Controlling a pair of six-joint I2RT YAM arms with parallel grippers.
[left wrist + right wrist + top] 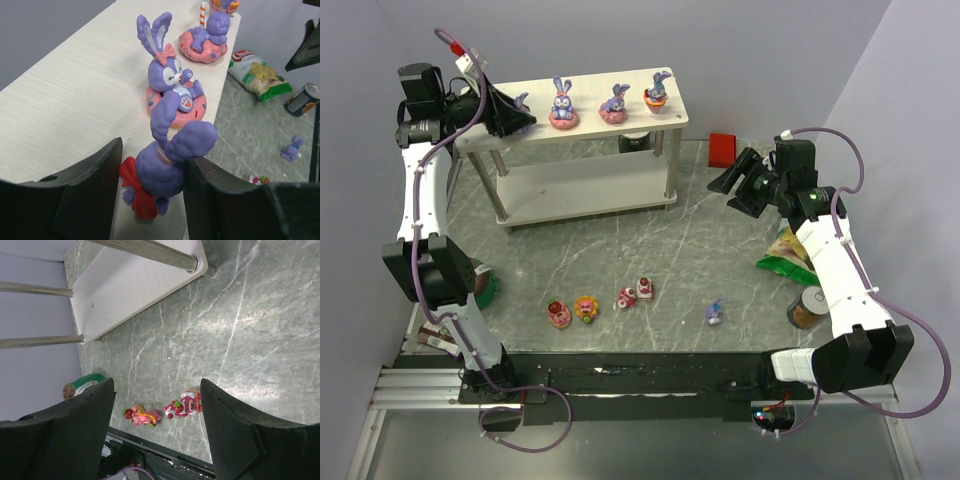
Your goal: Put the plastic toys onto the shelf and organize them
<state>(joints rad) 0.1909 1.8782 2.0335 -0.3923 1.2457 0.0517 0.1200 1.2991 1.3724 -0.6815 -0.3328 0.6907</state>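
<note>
Left jaws grip red-bow bunny (160, 175) at shelf (75, 100) top, upper left of overhead frame. Right jaws open, empty, mid-right. Bunny prob. light, hard, matte plastic w/ thick ears; best held round body, gentle squeeze.

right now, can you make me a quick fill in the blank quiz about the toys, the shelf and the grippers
1. The left gripper has the bunny with the ___ bow between its fingers.
2. Every toy on the shelf stands on its ___ board.
3. On the table sit ___ toys, one of them a small bunny.
4. The right gripper is open and holds ___.

Missing words: red; top; five; nothing.
</note>
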